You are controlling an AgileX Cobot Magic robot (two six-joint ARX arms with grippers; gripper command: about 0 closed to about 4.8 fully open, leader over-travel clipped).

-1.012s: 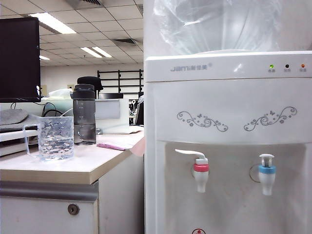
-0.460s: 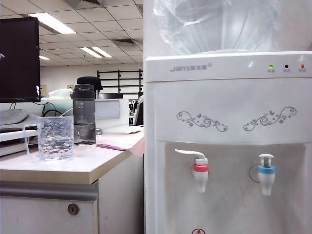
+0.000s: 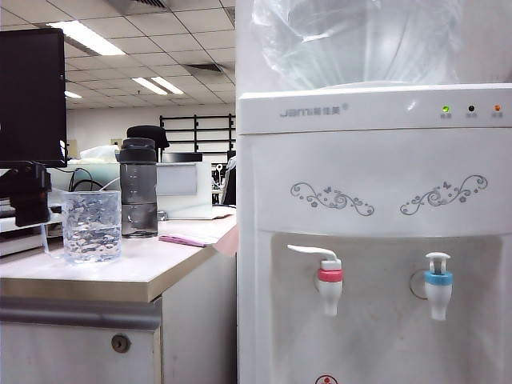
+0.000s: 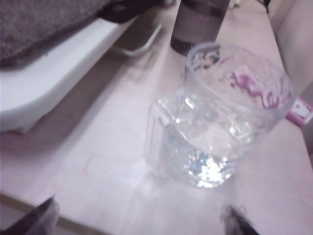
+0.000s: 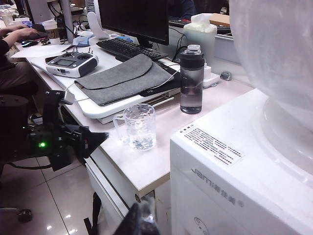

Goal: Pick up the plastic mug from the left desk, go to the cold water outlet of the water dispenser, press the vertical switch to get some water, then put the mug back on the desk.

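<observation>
On the left desk (image 3: 120,276), at about nine o'clock in our exterior view, the plastic mug (image 3: 91,226) stands upright on the pale top, with the taller smoky-grey bottle (image 3: 138,189) just behind it toward one o'clock. We see the left gripper (image 3: 30,192) as a dark shape at the far nine o'clock edge, close beside the mug's thin handle but not touching it that we can tell. From its own wrist camera we look down on the mug (image 4: 215,117), with the two dark fingertips (image 4: 34,218) of the left gripper (image 4: 139,223) spread wide apart, one to either side of the mug and short of it, holding nothing.

The water dispenser (image 3: 372,152) fills the three o'clock half of the exterior view, its clear jug (image 3: 352,40) on top. The cold water outlet (image 3: 438,288) with its blue collar sits at about four o'clock, the stubby vertical switch (image 3: 437,259) rising above it; the red-collared tap (image 3: 329,284) hangs nearer six o'clock.

From the right wrist camera we see the desk (image 5: 146,161), the mug (image 5: 139,126), the bottle (image 5: 191,81), a grey pad (image 5: 124,78) and the left arm (image 5: 63,139) reaching toward the mug. Only a dark sliver of the right gripper (image 5: 142,220) shows, and it is closed.
</observation>
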